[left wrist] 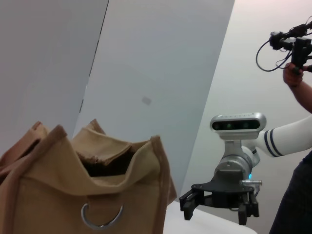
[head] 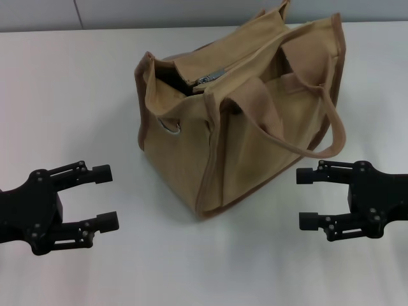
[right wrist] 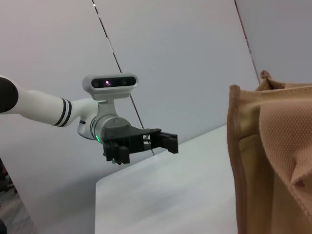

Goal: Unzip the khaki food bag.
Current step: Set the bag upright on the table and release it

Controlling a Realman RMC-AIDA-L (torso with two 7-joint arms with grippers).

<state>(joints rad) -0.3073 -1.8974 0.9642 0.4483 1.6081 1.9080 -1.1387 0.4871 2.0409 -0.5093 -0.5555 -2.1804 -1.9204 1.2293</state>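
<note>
The khaki food bag [head: 255, 127] stands upright in the middle of the white table [head: 70, 89], tan with brown edge trim and two loop handles. Its metal zipper pull [head: 205, 79] sits part way along the top, and the end nearest the metal ring [head: 171, 125] gapes open. My left gripper [head: 105, 197] is open and empty, low on the left and apart from the bag. My right gripper [head: 307, 199] is open and empty, low on the right beside the bag. The bag also shows in the left wrist view [left wrist: 53, 190] and the right wrist view [right wrist: 273, 161].
A grey wall [head: 191, 13] runs behind the table's far edge. In the left wrist view, a person's arm [left wrist: 302, 92] holding cables shows beyond my right gripper [left wrist: 219, 207]. My left gripper [right wrist: 146, 144] shows in the right wrist view.
</note>
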